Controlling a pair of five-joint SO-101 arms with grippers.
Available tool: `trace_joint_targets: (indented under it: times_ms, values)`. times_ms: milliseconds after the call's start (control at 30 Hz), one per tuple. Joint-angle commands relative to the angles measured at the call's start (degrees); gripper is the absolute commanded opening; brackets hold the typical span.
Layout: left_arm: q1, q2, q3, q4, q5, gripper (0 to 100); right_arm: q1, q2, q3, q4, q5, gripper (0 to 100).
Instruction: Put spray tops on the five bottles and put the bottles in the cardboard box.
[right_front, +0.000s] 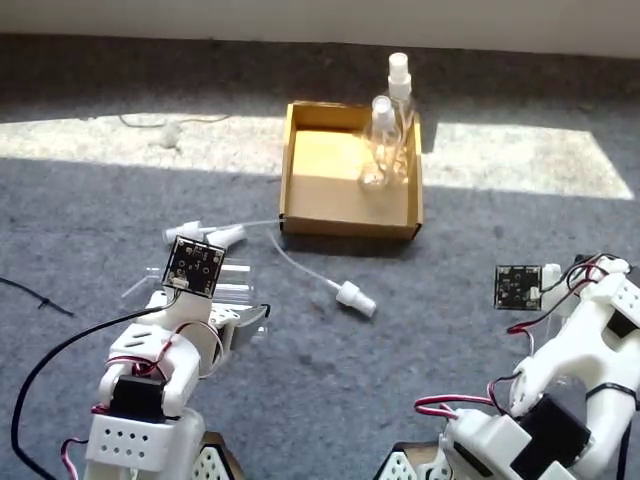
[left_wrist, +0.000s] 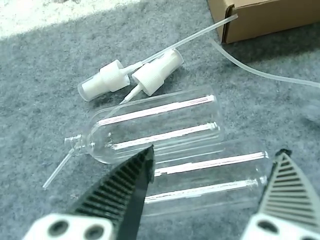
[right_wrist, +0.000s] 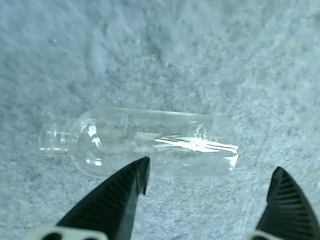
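My right gripper (right_wrist: 211, 166) has its two black ridged fingers (right_wrist: 117, 200) spread wide apart. One clear bottle (right_wrist: 150, 140) lies on its side on the grey carpet (right_wrist: 210, 45). Its threaded neck is bare. One fingertip is over the edge of the bottle's body; contact cannot be confirmed.

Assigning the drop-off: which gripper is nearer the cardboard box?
Left. The left gripper is over two bottles close to the cardboard box; the right gripper is over a lone bottle, farther off.
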Motion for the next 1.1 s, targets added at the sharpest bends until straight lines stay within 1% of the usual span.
trace_joint_targets:
  times_ms: [0, 133, 300, 400, 533, 600, 633, 667, 800, 900, 967, 1067]
  values:
    - [-0.75, -0.48, -1.63, -1.14, -0.62, 34, -0.04, 2.51, -1.19, -0.22, -0.79, 33.4]
    - [-0.75, -0.48, -1.63, -1.14, -0.53, 34, -0.57, 4.09, -1.27, -0.31, -0.53, 33.4]
    - [-0.75, -0.48, -1.63, -1.14, -0.53, 34, -0.84, 4.0, -1.19, -3.38, -0.35, 33.4]
    - [-0.75, -0.48, -1.63, -1.14, -0.53, 34, -0.4, 3.38, -1.19, -3.47, 1.14, 33.4]
    - [-0.75, -0.48, -1.54, -1.14, -0.53, 34, -0.4, -3.12, -0.48, -3.38, 0.88, 33.4]
    - [-0.75, -0.48, -1.54, -1.14, -0.53, 34, -0.4, -7.6, 1.54, -1.71, 0.7, 33.4]
    - [-0.75, -0.48, -1.54, -1.14, -0.53, 34, 0.04, -10.07, 2.59, -0.57, -0.62, 33.3]
    - [-0.75, -0.48, -1.54, -1.14, -0.53, 34, 0.57, -12.7, 3.38, 0.57, -3.69, 33.3]
    - [-0.66, -0.48, -1.54, -1.14, -0.53, 34, 3.12, -20.88, 4.0, 2.07, -18.37, 33.2]
    - [-0.75, -0.48, -1.54, -1.14, -0.53, 34, 6.73, -23.08, 5.85, 3.03, -21.27, 33.0]
    - [-0.57, -0.48, -1.45, -1.14, -0.53, 34, 9.19, -22.99, 7.96, 3.03, -23.56, 29.0]
    - [-0.57, -0.48, -1.45, -1.14, -0.53, 34, 11.47, -22.9, 10.42, 3.38, -29.71, 18.0]
